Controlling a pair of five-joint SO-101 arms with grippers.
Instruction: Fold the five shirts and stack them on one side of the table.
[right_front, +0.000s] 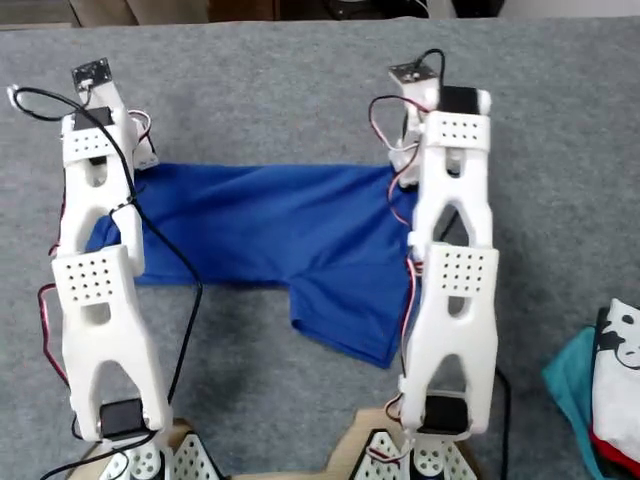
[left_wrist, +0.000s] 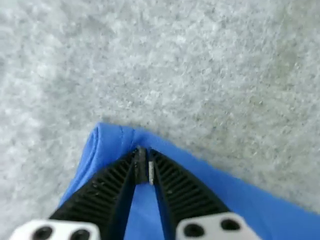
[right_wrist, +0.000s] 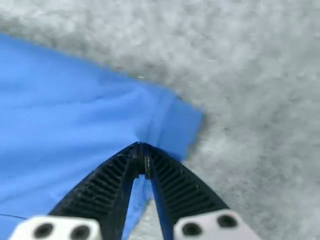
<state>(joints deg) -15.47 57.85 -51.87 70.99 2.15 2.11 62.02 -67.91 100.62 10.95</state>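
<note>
The left gripper (left_wrist: 143, 167) is clamped on one far corner of the blue shirt (right_front: 270, 235), with fabric pinched between its closed tips. The right gripper (right_wrist: 142, 161) is clenched the same way on the shirt's other far corner. The shirt is spread flat on the grey table (right_front: 300, 90) between the two arms, with one part extended toward the arm bases beside the right arm. A pile of other shirts (right_front: 605, 390) is seen at the table's right edge, well apart.
</note>
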